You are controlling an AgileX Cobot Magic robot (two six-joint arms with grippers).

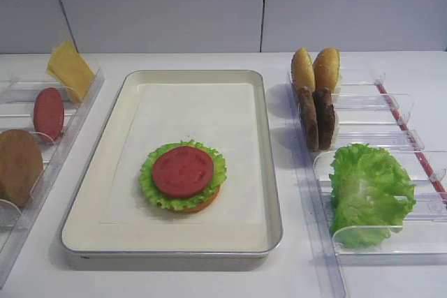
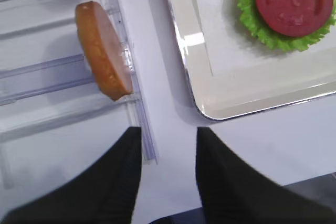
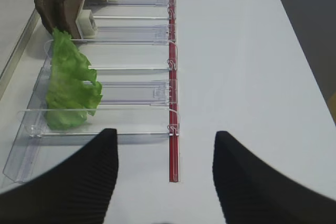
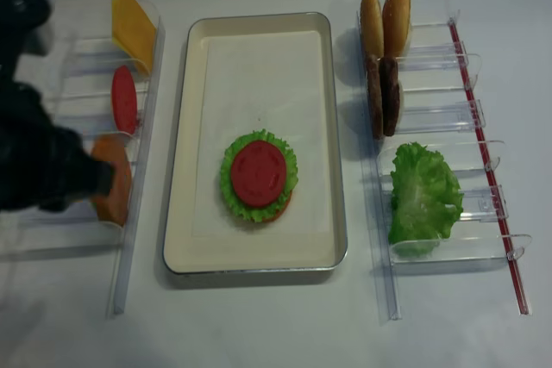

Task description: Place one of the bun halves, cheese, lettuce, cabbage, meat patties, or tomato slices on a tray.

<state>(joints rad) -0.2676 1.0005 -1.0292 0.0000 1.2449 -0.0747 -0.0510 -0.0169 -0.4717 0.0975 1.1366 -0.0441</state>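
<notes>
The tray [image 1: 188,75] lies mid-table, holding a stack: a bun half [image 1: 207,204], a lettuce leaf [image 1: 149,181] and a tomato slice [image 1: 183,171] on top. Another tomato slice [image 1: 48,113], the cheese [image 1: 70,68] and a tan bun half [image 2: 102,51] stand in the left rack. Two bun halves [image 1: 316,68], two meat patties [image 1: 316,116] and lettuce [image 1: 367,190] stand in the right rack. My left gripper [image 2: 169,130] is open and empty, over the table between the left rack and the tray's near corner [image 2: 210,109]. My right gripper [image 3: 165,134] is open and empty, at the near end of the right rack. No cabbage shows.
Clear plastic slotted racks flank the tray, the left one [image 4: 138,213] and the right one [image 4: 384,239]. A red strip [image 3: 173,108] runs along the right rack's outer side. My dark left arm [image 4: 34,161] hangs over the left rack.
</notes>
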